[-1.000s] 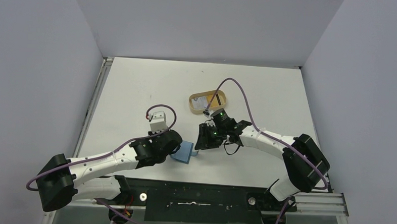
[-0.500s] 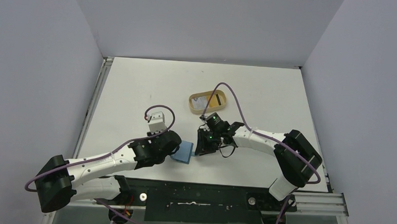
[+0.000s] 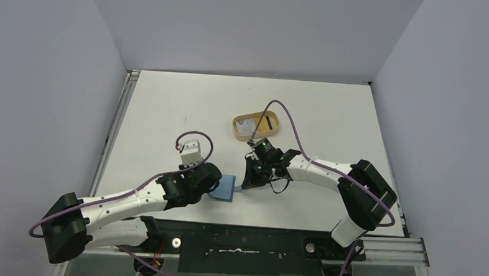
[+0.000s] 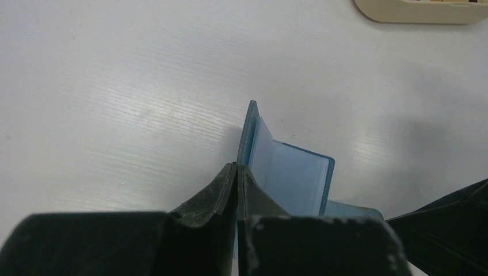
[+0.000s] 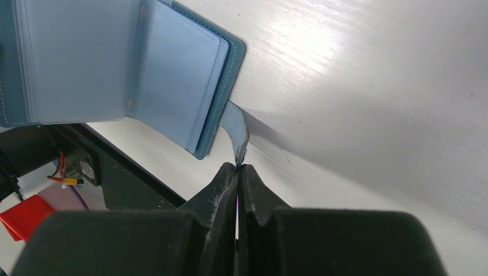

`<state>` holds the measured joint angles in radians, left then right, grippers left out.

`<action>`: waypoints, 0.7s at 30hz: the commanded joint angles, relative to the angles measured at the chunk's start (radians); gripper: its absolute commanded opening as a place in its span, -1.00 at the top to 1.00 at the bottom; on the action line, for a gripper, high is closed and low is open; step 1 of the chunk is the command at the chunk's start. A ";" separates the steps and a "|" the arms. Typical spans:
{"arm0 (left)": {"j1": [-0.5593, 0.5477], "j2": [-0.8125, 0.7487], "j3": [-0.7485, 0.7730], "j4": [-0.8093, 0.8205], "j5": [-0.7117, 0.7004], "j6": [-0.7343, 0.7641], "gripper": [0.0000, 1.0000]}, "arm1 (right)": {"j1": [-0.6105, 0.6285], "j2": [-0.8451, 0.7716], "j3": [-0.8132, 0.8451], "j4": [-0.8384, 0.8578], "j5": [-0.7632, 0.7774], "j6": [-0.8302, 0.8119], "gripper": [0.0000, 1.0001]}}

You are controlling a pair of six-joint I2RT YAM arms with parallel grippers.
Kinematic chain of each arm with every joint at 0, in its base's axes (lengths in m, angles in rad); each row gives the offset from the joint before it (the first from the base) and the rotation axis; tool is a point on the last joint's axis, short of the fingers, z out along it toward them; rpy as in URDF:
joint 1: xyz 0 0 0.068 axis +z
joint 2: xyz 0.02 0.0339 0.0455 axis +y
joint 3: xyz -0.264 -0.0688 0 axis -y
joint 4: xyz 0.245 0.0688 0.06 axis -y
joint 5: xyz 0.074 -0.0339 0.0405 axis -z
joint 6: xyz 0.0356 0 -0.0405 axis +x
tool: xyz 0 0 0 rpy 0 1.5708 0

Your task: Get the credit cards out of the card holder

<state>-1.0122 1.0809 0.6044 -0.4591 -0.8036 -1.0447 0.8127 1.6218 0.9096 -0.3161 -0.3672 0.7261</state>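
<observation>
Teal card holder (image 3: pixel 227 188) lies opened on the table (image 3: pixel 168 110) close to the arm bases, between the two grippers; the left gripper (image 4: pixel 236 171) is clamped on the edge of one cover; the right gripper (image 5: pixel 237 165) is pinched on the snap tab (image 5: pixel 233 129) at the opposite side, so the holder is spread left to right; its pale slots (image 5: pixel 172 75) look empty to me; farther out, on the right arm's side, the tray (image 3: pixel 235 128) seems to contain a whitish card (image 3: pixel 246 124) and a gold card (image 3: pixel 266 123).
</observation>
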 commanded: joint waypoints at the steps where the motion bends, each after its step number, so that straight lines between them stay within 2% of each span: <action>1: -0.003 -0.022 0.002 0.002 -0.031 -0.022 1.00 | 0.003 -0.017 0.010 0.064 0.011 0.025 1.00; 11: -0.007 -0.017 0.006 0.038 -0.009 0.007 1.00 | -0.002 -0.038 -0.049 0.167 -0.019 0.056 1.00; 17: -0.037 0.036 0.006 0.129 0.042 0.014 1.00 | -0.012 -0.040 -0.076 0.243 -0.063 0.081 1.00; 21: -0.068 0.091 0.024 0.133 0.042 -0.018 1.00 | -0.019 -0.047 -0.077 0.243 -0.077 0.075 1.00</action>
<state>-1.0546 1.1305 0.6044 -0.3885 -0.7769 -1.0370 0.8043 1.6218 0.8326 -0.1551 -0.4179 0.7933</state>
